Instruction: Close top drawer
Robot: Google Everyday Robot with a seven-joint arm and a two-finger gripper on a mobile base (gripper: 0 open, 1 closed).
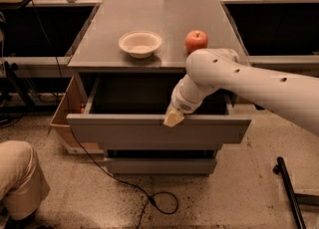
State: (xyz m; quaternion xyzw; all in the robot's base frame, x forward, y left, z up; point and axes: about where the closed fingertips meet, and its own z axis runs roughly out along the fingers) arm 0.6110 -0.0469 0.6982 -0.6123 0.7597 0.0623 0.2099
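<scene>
The top drawer is a wide matte-grey tray with a plain flat front, partly pulled out from under the cabinet top. Its inside is dark. My gripper is at the end of the white arm and rests against the upper edge of the drawer front, right of its middle. A lower grey drawer juts out a little beneath.
A white bowl and a red apple sit on the cabinet top. A cardboard box stands at the cabinet's left. A black cable lies on the floor. A person's knee is at the lower left. A black stand is at the right.
</scene>
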